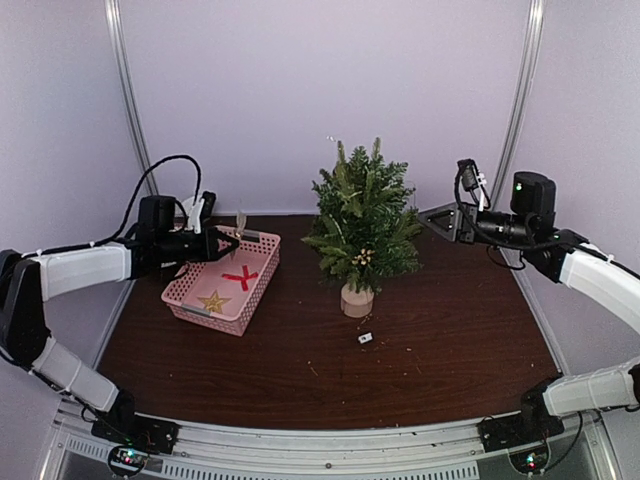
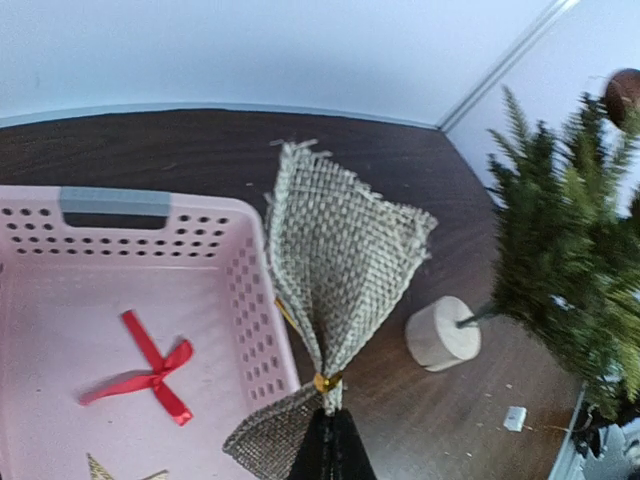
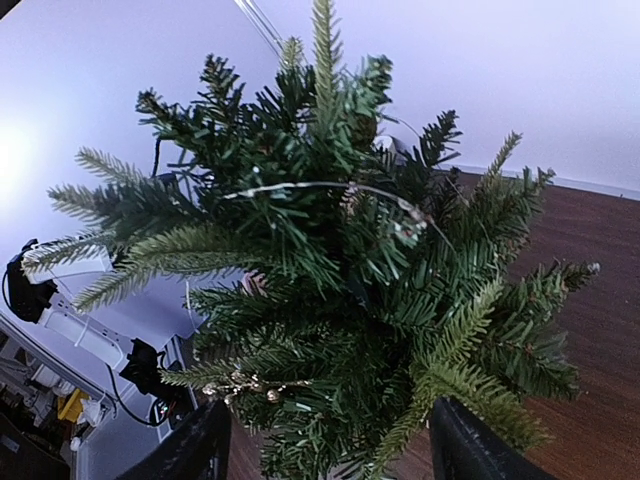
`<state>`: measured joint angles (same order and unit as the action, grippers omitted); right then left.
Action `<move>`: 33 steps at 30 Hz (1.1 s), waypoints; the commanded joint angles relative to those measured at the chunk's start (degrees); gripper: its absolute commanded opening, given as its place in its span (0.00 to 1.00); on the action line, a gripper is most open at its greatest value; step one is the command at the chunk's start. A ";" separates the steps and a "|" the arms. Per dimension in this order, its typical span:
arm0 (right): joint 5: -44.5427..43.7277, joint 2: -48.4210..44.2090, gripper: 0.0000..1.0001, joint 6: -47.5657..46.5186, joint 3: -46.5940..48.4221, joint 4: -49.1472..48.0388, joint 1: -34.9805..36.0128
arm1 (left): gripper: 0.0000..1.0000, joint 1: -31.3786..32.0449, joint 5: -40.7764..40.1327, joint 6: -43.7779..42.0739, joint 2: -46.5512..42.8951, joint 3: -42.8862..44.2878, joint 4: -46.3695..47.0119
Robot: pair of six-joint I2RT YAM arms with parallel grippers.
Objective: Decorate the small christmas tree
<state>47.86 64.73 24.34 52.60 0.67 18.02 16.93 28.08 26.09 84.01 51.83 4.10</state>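
- The tree is stood upright on its stump, mid-back of the worktop, right of the basket and apart from it.
- Already seen on the tree: a small gold sprig low at the front, and a thin wire strand draped across the upper branches. Nothing else is seen hung.
- A burlap bow is clamped at its knot by the left tool, jaws tight together on it. It is held up over the basket's right rim, near the tree but not touching it.
- Left in the basket: a red ribbon and a gold star.
- The right tool is held empty with fingers apart, just beside the tree's right side. Contact with the branches cannot be told.
- A small white bit is seen on the worktop in front of the stump; what it is cannot be told.
- Progress is judged early: the burlap bow is yet to be placed, with ribbon and star to follow.
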 commanded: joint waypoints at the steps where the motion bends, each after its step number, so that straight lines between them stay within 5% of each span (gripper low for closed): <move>1: 2.79 0.15 0.71 -1.62 3.37 -1.78 1.36 | 0.00 1.28 12.55 0.03 -7.96 -1.14 9.98; 6: 3.18 0.04 0.66 -5.68 5.57 -1.10 5.83 | 0.00 11.81 8.60 -15.53 -16.68 0.43 0.17; 14: 0.67 -3.76 0.60 -12.52 8.27 3.70 12.30 | 0.00 23.23 5.23 -21.61 -23.59 -0.93 0.70; 18: -5.30 -4.40 0.55 -18.95 11.83 11.90 17.41 | 0.00 32.58 -9.50 -32.05 -22.55 5.53 -12.21; 21: -9.57 -4.87 0.50 -20.16 12.59 14.94 20.22 | 0.00 40.42 -22.32 -35.80 -21.08 7.03 -12.49; 33: -14.70 -8.29 0.45 -19.87 17.35 30.30 22.21 | 0.00 58.02 -42.68 -68.64 -14.12 9.57 -14.64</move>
<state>35.79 58.37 4.23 66.96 23.24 39.79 72.25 -3.99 -27.49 68.90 59.68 -10.13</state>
